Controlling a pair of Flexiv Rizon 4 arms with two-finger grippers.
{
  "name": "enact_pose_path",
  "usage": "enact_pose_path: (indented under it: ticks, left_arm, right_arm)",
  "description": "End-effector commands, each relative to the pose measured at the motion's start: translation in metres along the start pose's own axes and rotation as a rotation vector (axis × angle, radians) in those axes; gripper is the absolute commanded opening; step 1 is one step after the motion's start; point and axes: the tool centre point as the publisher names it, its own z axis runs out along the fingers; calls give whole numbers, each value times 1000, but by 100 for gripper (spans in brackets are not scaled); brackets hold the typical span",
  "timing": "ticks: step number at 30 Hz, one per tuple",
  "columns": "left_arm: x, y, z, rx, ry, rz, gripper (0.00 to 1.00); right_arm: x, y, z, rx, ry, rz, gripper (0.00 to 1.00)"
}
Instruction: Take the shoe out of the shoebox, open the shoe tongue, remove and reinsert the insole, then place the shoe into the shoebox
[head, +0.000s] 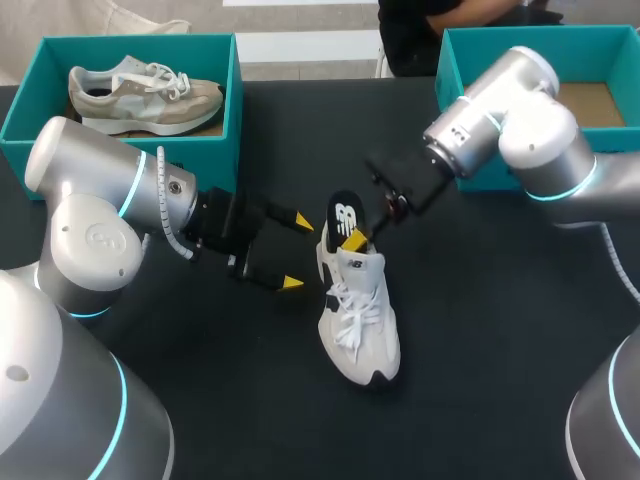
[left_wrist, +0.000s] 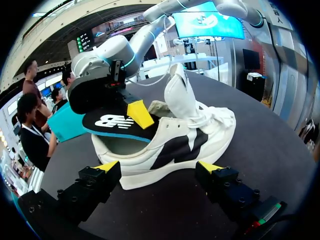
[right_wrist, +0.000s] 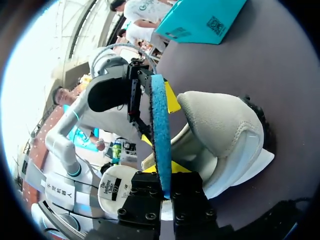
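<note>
Right arm (head: 500, 120): jaws closed on the thin black-topped, blue-bottomed foam insole (head: 343, 213), pinching it by its two faces. The insole stands tilted, its logo end raised clear and its other end down inside the white lace-up sneaker with the dark side panel (head: 362, 330).

Left arm (head: 150, 200): jaws spread wide, holding nothing. The sneaker's side is just ahead of the tips; contact cannot be confirmed.

The sneaker rests sole-down on the black tabletop (head: 480, 350), between the teal cardboard shoebox holding a beige sneaker (head: 236, 90) and the second teal shoebox (head: 445, 70).

Assessment: the insole is judged light and floppy and likely to buckle if pushed from its far end, so it is best held close to the collar. The sneaker appears light and soft in the upper and may slide, so it is best braced at the stiffer heel.
</note>
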Motion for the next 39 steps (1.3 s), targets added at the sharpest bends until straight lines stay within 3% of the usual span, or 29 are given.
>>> enact_pose_path:
  ticks: [1, 6, 13, 17, 20, 31, 39]
  left_arm:
    - [0, 0, 0, -1, 2, 0, 100]
    - [0, 0, 0, -1, 2, 0, 100]
    - [0, 0, 0, -1, 2, 0, 100]
    - [0, 0, 0, -1, 2, 0, 100]
    - [0, 0, 0, -1, 2, 0, 100]
    - [0, 0, 0, -1, 2, 0, 100]
    - [0, 0, 0, -1, 2, 0, 100]
  right_arm:
    - [-4, 6, 0, 103, 11, 42, 0]
    - [-10, -6, 19, 152, 48, 91, 0]
    - [-9, -11, 29, 128, 53, 115, 1]
    - [-7, -11, 28, 120, 34, 117, 23]
    - [-4, -11, 22, 112, 11, 113, 29]
    - [3, 5, 5, 113, -48, 77, 31]
    - [-6, 11, -4, 128, -61, 52, 27]
